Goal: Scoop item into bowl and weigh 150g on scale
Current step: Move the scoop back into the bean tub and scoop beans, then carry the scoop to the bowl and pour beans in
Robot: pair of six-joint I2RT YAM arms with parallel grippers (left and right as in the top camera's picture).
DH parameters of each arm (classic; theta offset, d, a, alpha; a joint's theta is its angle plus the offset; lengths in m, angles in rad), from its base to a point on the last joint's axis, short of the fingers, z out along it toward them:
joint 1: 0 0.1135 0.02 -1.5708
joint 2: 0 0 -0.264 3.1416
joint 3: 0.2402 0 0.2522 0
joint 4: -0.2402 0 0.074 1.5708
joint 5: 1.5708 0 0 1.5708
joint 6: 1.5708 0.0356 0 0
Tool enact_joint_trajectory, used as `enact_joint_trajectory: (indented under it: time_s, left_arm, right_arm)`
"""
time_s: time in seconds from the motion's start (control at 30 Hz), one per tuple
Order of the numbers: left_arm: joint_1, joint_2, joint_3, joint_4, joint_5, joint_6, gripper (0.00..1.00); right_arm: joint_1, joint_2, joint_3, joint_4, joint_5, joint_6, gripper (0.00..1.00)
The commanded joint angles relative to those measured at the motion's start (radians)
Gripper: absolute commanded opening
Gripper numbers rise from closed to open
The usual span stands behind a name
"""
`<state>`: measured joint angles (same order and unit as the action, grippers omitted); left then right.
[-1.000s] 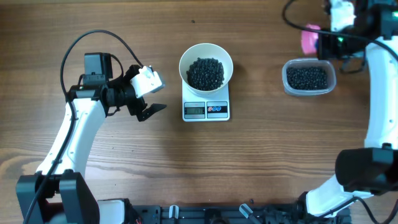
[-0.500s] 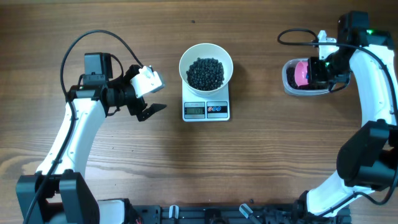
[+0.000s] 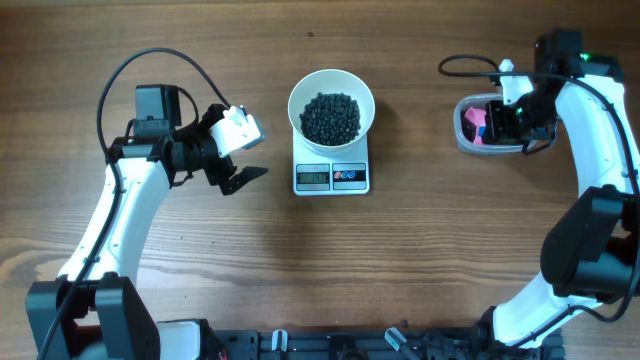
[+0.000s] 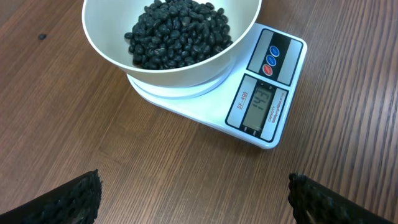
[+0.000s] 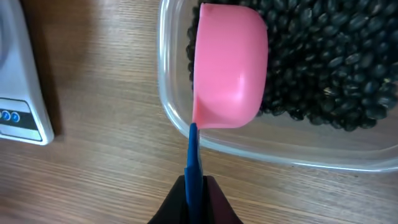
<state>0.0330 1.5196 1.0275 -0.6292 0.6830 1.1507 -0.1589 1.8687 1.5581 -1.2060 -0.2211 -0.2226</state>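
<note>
The white bowl [image 3: 331, 100] stands on the scale [image 3: 331, 177] at the table's middle, with a heap of the black item [image 4: 177, 34] in it. The scale's display [image 4: 259, 104] is lit, its digits too small to read surely. My left gripper [image 4: 194, 193] hovers open over bare wood to the left of the scale [image 4: 267, 74], holding nothing. My right gripper [image 5: 195, 186] is shut on the blue handle of a pink scoop [image 5: 230, 62]. The scoop's cup, its outside facing the wrist camera, is inside the left end of the clear tub [image 5: 177, 118] of black beans [image 5: 329, 68].
The clear tub [image 3: 462, 138] sits at the right of the table, a hand's width from the scale, with the right arm [image 3: 600, 130] over its right side. A black cable [image 3: 470, 62] loops behind it. The left arm [image 3: 130, 200] stands at the left of the table.
The right arm came from the far right edge down to the tub, and the pink scoop now sits lower at the tub's left end. The left arm has not moved.
</note>
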Motion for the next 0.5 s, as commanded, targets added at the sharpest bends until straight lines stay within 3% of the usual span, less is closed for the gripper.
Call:
enact_joint_trajectory:
  time_s: [0.0, 0.13, 0.47]
  left_arm:
    - [0.005, 0.006, -0.003, 0.0, 0.023, 0.02, 1.0]
    - [0.005, 0.006, -0.003, 0.0, 0.023, 0.02, 1.0]
    - [0.005, 0.006, -0.003, 0.0, 0.023, 0.02, 1.0]
  right_arm:
    - [-0.02, 0.027, 0.0, -0.025, -0.069, -0.014, 0.04]
    - [-0.091, 0.027, 0.031, -0.028, -0.08, 0.016, 0.04]
    - [-0.297, 0.01, 0.074, -0.108, -0.48, -0.154, 0.04]
